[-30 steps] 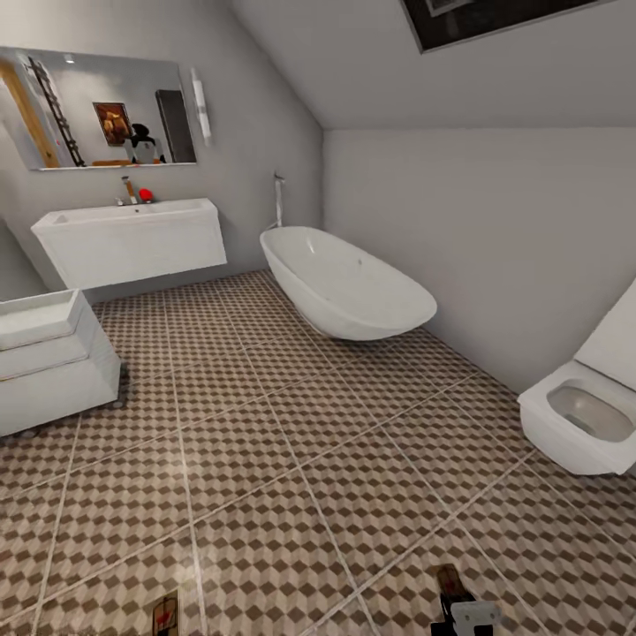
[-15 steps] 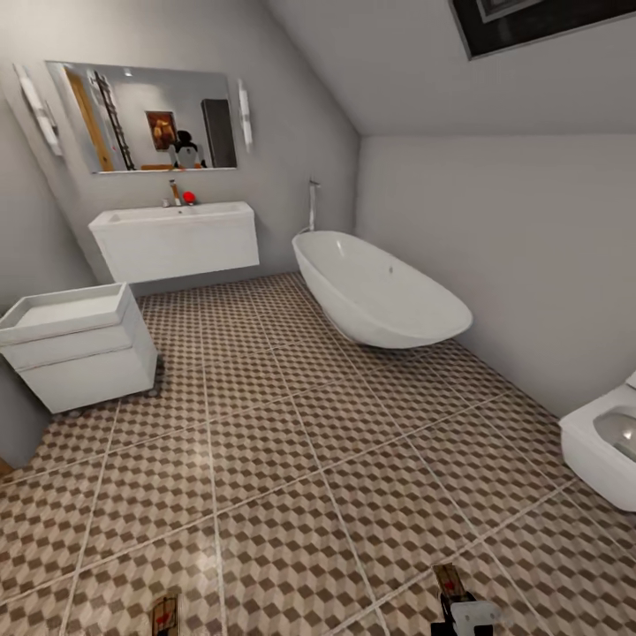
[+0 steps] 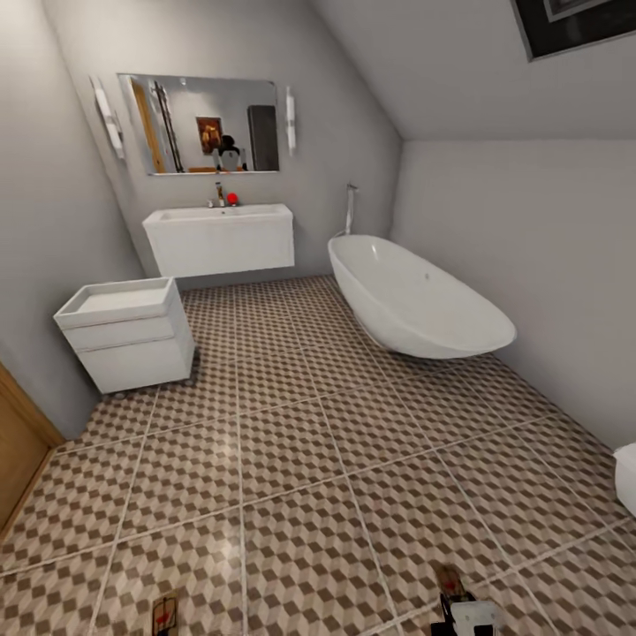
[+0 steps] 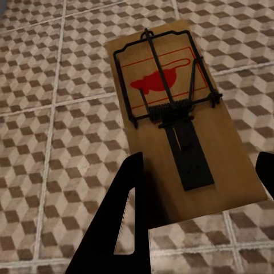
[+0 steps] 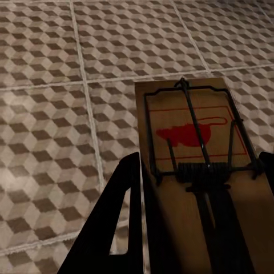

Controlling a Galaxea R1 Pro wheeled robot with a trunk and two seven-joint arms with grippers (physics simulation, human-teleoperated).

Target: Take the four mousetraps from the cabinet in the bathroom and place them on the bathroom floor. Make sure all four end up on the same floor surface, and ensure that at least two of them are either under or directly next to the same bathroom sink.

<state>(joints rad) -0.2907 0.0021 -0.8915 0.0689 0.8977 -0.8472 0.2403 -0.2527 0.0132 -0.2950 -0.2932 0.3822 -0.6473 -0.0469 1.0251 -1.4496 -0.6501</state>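
In the left wrist view, a tan mousetrap (image 4: 171, 114) with a red mouse print and dark wire bar hangs above the bathroom floor (image 4: 51, 114), and my left gripper (image 4: 200, 160) is shut on its near end. My right gripper (image 5: 200, 157) is likewise shut on a second mousetrap (image 5: 194, 142) over the tiles. Both mousetraps (image 3: 164, 612) (image 3: 449, 581) show at the head view's bottom edge. The white sink (image 3: 219, 237) hangs on the far wall under a mirror, well ahead of both grippers. The cabinet is in view at the left wall.
A small white cube unit (image 3: 128, 331) stands at the left wall. An oval white bathtub (image 3: 415, 300) lies at the right. An orange-brown wooden panel (image 3: 18, 450) shows at the left edge, and a toilet corner (image 3: 627, 477) at the right edge. Patterned floor (image 3: 300, 442) stretches between.
The head view has swung left: sink, tub and cube unit slid right in the picture, the toilet nearly left it, and the wooden panel entered. Both traps stay held.
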